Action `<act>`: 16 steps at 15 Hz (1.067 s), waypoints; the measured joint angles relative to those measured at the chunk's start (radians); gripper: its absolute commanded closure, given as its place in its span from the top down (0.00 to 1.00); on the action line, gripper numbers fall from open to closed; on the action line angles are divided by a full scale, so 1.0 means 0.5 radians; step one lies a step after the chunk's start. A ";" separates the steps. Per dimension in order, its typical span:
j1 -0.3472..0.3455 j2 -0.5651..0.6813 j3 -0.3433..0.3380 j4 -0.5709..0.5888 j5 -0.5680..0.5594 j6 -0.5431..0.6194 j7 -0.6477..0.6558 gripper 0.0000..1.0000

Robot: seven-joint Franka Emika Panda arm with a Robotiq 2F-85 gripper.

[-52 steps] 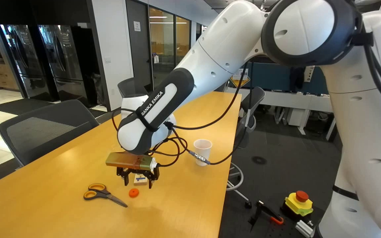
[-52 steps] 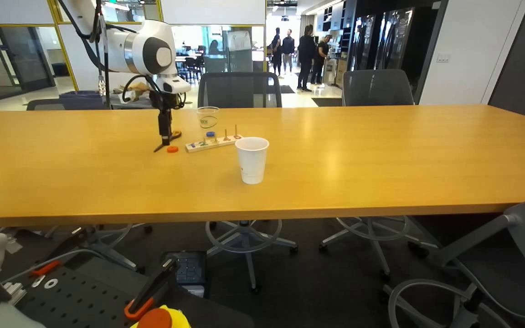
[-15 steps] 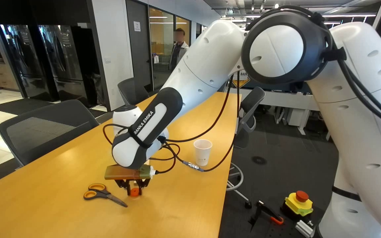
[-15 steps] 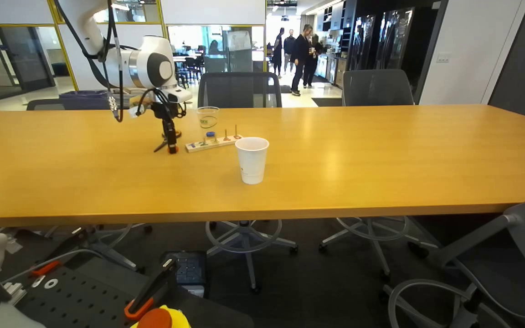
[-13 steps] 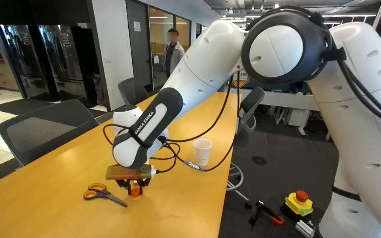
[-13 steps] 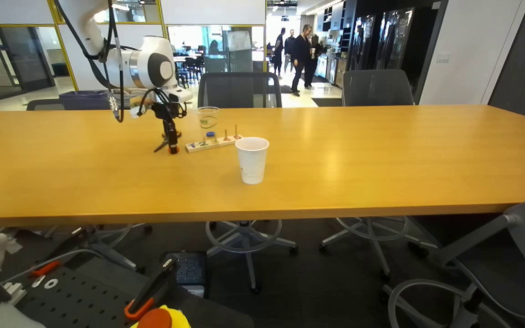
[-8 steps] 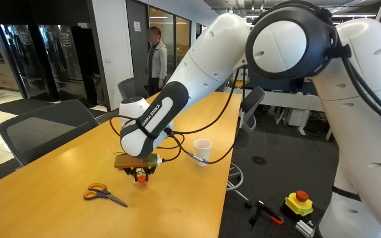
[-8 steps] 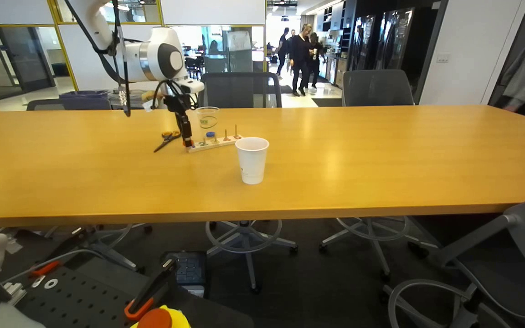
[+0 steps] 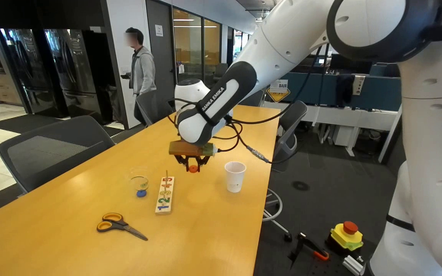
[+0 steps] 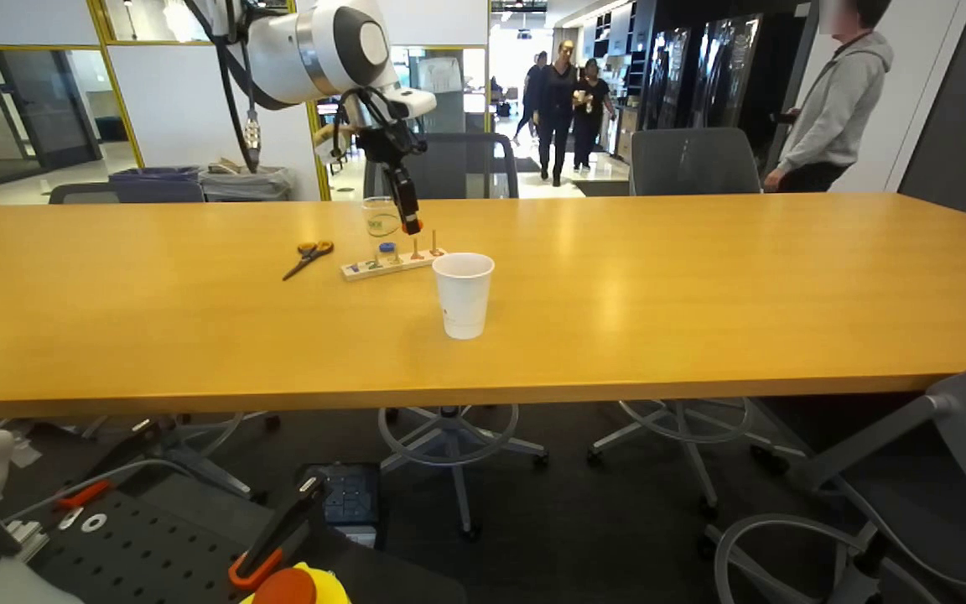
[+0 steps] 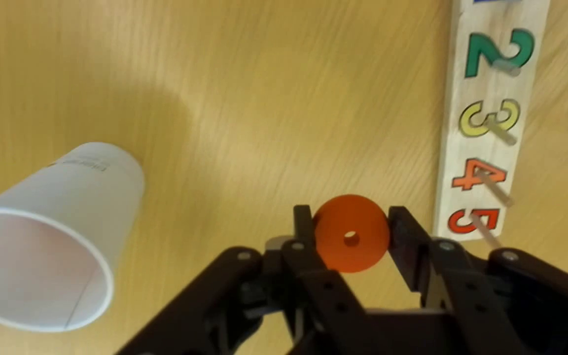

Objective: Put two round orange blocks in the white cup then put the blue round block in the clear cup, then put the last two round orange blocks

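In the wrist view we see the gripper [image 11: 351, 221] pinching a round orange block [image 11: 333, 235], a smooth flat disc with a small hole, above the fine-grained wooden table [image 11: 274, 98]. Beside it the white cup [image 11: 97, 197], smooth and tapered, opens toward us; the block is outside it. On the other side lies a pale board [image 11: 481, 148] with painted numerals and slim pegs [image 11: 496, 190].

In an exterior view, the gripper overlaps the transparent clear cup [image 10: 379, 216]; whether the blue round block [image 10: 386, 247] is inside it, we cannot tell.

In an exterior view, orange-handled scissors [image 9: 123, 226] lie well apart from the gripper; a mesh chair [image 9: 58, 149] stands by the table.
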 measured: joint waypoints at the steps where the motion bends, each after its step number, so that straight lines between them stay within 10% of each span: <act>1: -0.043 -0.051 -0.012 -0.039 -0.025 0.000 -0.006 0.23; 16: -0.390 -0.339 -0.025 -0.349 -0.189 -0.115 -0.060 0.23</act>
